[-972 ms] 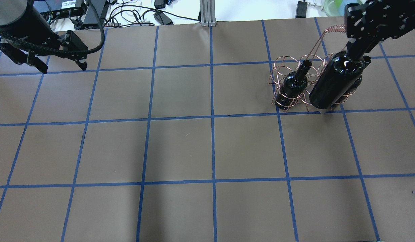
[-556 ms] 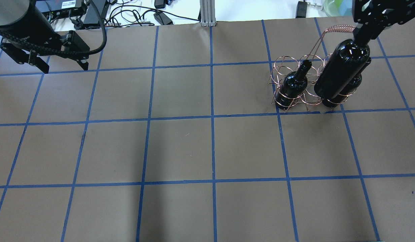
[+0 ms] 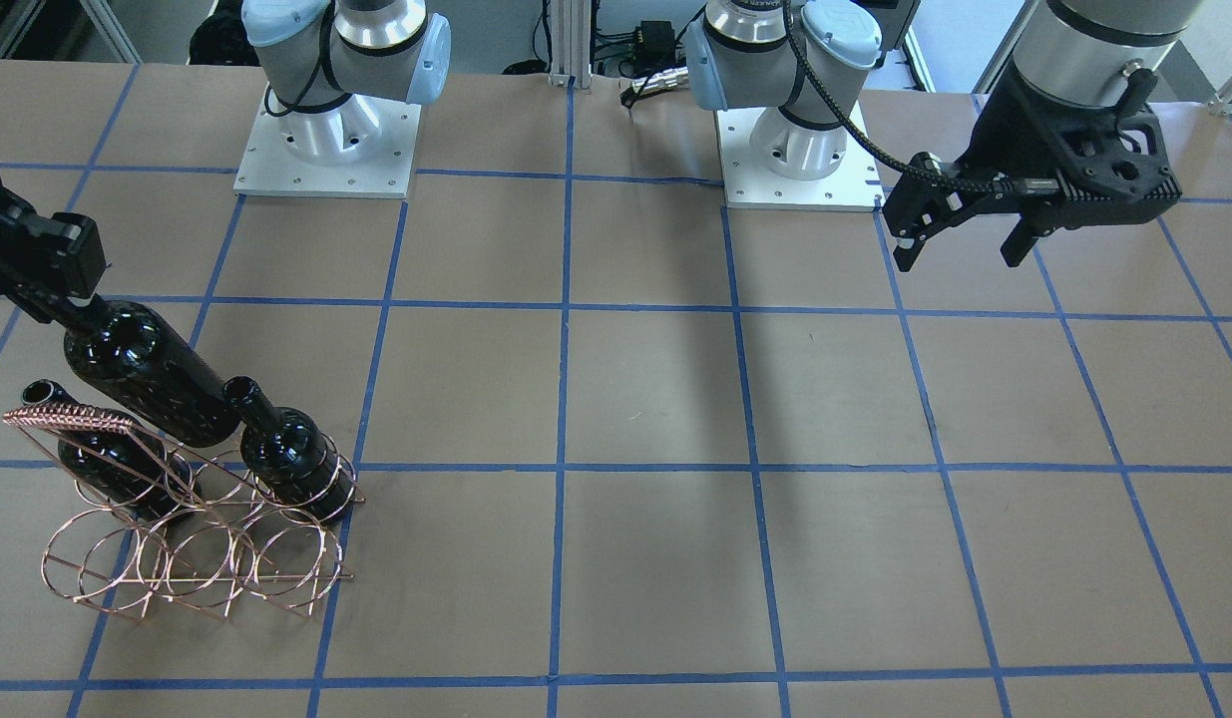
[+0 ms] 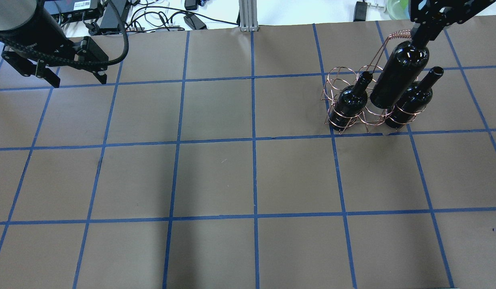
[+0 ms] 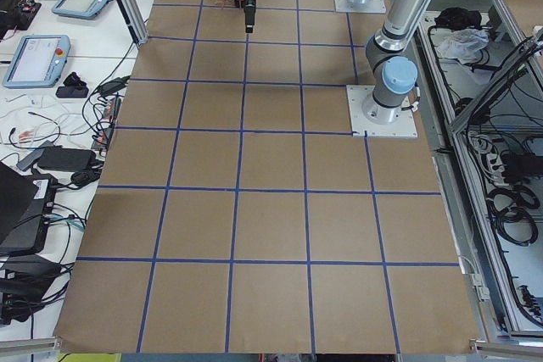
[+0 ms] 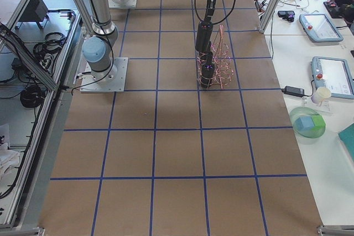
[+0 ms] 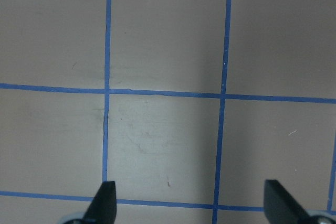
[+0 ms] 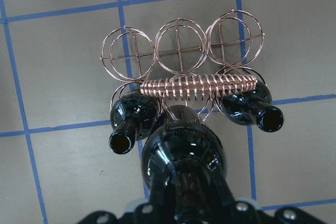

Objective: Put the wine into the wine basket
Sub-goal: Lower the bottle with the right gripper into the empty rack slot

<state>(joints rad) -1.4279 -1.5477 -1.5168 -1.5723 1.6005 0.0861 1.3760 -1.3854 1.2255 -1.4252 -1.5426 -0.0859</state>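
Observation:
My right gripper (image 4: 426,28) is shut on the neck of a glossy black wine bottle (image 4: 398,76) and holds it upright above the copper wire wine basket (image 4: 340,76). In the right wrist view the held bottle (image 8: 181,161) hangs between two other black bottles, one (image 8: 131,119) on the left and one (image 8: 247,103) on the right. These stand in the outer hoops below the braided handle (image 8: 199,88). In the front-facing view the held bottle (image 3: 147,374) is over the basket (image 3: 177,568). My left gripper (image 4: 79,82) is open and empty, far off to the left.
Brown paper with a blue tape grid covers the table (image 4: 215,176). Cables and power bricks (image 4: 151,16) lie beyond the far edge. An aluminium post (image 4: 248,16) stands at the far middle. The arm bases (image 3: 326,150) are at the robot side.
My right gripper has carried the bottle toward the table's far side, from in front of the right-hand basket bottle to between the two basket bottles. The left arm has hardly moved.

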